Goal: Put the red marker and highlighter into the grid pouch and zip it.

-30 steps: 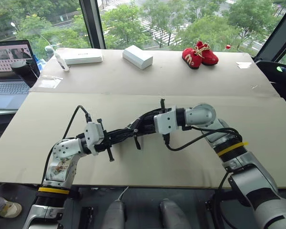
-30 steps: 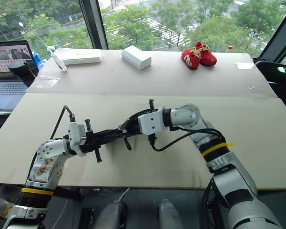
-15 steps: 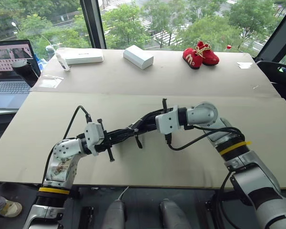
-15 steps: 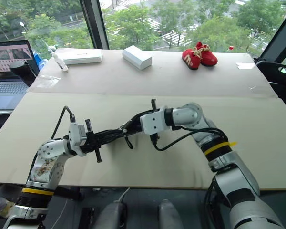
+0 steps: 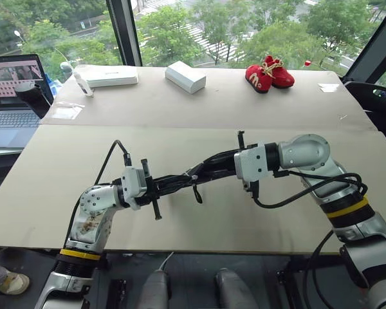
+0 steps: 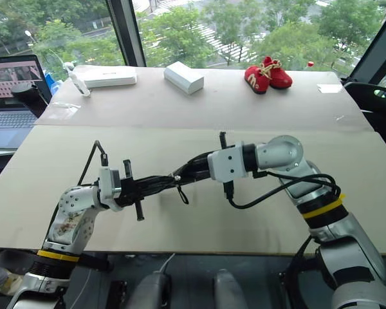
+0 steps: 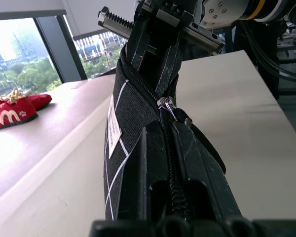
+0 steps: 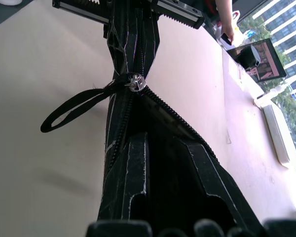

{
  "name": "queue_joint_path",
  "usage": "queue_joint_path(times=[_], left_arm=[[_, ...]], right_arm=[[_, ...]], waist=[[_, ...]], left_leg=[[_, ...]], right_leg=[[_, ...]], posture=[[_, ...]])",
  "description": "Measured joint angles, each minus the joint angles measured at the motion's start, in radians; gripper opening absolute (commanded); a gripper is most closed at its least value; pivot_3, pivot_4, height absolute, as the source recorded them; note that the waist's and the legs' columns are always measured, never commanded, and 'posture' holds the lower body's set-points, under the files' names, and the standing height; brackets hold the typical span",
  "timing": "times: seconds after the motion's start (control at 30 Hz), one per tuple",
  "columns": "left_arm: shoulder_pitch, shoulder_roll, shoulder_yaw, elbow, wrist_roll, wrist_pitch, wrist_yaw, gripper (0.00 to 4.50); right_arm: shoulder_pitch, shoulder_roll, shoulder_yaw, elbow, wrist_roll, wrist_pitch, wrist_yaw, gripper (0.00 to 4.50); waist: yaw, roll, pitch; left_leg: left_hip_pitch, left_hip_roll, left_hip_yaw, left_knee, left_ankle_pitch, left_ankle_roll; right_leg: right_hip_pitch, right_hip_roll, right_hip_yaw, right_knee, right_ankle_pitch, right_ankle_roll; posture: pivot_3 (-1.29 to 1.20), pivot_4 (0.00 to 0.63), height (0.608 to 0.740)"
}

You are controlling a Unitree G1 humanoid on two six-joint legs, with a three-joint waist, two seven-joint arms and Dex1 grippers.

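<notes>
The grid pouch (image 5: 179, 182) hangs stretched level above the table, held at both ends. My left gripper (image 5: 156, 187) is shut on its left end and my right gripper (image 5: 213, 170) is part open at its right end. The zipper slider (image 8: 134, 82) sits about midway, with its black cord loop (image 8: 73, 109) dangling. In the left wrist view the teeth run closed from my fingers (image 7: 152, 163) to the slider (image 7: 166, 105). Past the slider, toward the right gripper, they part. A white label (image 7: 113, 126) shows on the pouch's side. The red marker and the highlighter are hidden.
A laptop (image 5: 13, 90) stands at the far left beside a black object (image 5: 32, 94). Two white boxes (image 5: 109, 76) (image 5: 185, 76) and a pair of small red shoes (image 5: 269, 72) lie along the table's far side. A seam crosses the tabletop (image 5: 180, 126).
My right gripper has drawn to the right with its end of the pouch, and the slider and cord went with it. The left gripper has hardly moved.
</notes>
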Motion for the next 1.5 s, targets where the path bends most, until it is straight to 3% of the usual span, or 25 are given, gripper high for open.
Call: queue_joint_path(times=[0.2, 0.3, 0.4, 0.7, 0.8, 0.97, 1.17, 1.37, 1.5], left_arm=[[-0.003, 0.010, 0.028, 0.038, -0.001, -0.001, 0.001, 0.00], [0.014, 0.023, 0.051, 0.046, -0.001, 0.000, 0.002, 0.00], [0.039, 0.033, 0.057, 0.067, 0.006, 0.005, 0.000, 0.00], [0.036, 0.027, 0.059, 0.071, 0.011, 0.009, -0.012, 0.00], [0.027, 0.025, 0.059, 0.068, 0.012, 0.010, -0.011, 0.00], [0.047, 0.033, 0.073, 0.065, 0.012, 0.011, -0.013, 0.00], [0.052, 0.033, 0.074, 0.043, 0.012, 0.028, -0.009, 0.00], [0.046, 0.033, 0.075, 0.009, 0.009, 0.066, 0.005, 0.00], [0.031, 0.033, 0.075, 0.008, 0.009, 0.079, 0.008, 0.00]], right_arm=[[-0.001, 0.106, -0.003, 0.072, -0.054, -0.064, -0.065, 1.01], [0.009, 0.174, -0.026, 0.076, 0.036, -0.032, -0.061, 1.01], [0.009, 0.173, -0.050, 0.063, 0.091, 0.008, -0.019, 1.01], [-0.031, 0.202, 0.070, 0.101, -0.080, 0.002, 0.059, 1.01], [-0.064, 0.175, 0.044, 0.127, -0.083, -0.020, 0.055, 1.01], [-0.060, 0.010, -0.113, 0.154, -0.055, -0.018, 0.054, 1.01], [0.106, -0.096, -0.204, 0.103, -0.027, -0.001, 0.052, 1.01], [0.199, -0.111, -0.211, 0.118, -0.091, -0.064, -0.025, 1.01], [0.255, -0.093, -0.225, 0.054, -0.057, -0.002, -0.038, 1.01]], waist=[[-0.005, 0.000, 0.000], [-0.005, 0.000, 0.000], [0.005, 0.000, 0.000], [0.000, 0.000, 0.000], [0.006, 0.000, 0.000], [0.018, 0.000, 0.000], [0.017, 0.000, 0.000], [0.008, 0.000, 0.000], [0.004, 0.000, 0.000]], left_leg=[[0.001, 0.000, 0.000, 0.000, 0.000, 0.000], [0.001, 0.000, 0.000, 0.000, 0.000, 0.000], [0.000, 0.000, -0.001, 0.002, 0.000, 0.000], [0.000, 0.000, -0.001, 0.002, 0.000, 0.000], [0.000, 0.000, -0.001, 0.003, 0.000, 0.000], [-0.001, 0.000, 0.000, 0.003, 0.000, 0.000], [-0.001, 0.000, 0.000, 0.003, 0.000, 0.000], [0.000, 0.000, 0.000, 0.003, 0.000, 0.000], [-0.001, 0.000, 0.000, 0.003, 0.000, 0.000]], right_leg=[[0.000, 0.001, 0.000, 0.001, 0.000, 0.000], [0.000, 0.001, 0.000, 0.001, 0.000, 0.000], [0.001, -0.001, -0.001, 0.001, 0.000, 0.000], [0.000, 0.001, -0.001, 0.002, 0.000, 0.000], [0.001, 0.000, -0.001, 0.002, 0.000, 0.000], [0.001, -0.001, -0.001, 0.001, 0.000, 0.000], [0.001, 0.000, 0.000, 0.001, 0.000, 0.000], [0.000, 0.000, 0.000, 0.001, -0.001, 0.000], [0.001, 0.000, 0.000, 0.001, -0.001, 0.000]], posture=[[0.00, 0.150, 0.730], [0.00, 0.150, 0.730], [0.00, 0.150, 0.730], [0.00, 0.150, 0.730], [0.00, 0.150, 0.730], [0.00, 0.150, 0.730], [0.00, 0.150, 0.730], [0.00, 0.150, 0.730], [0.00, 0.150, 0.730]])
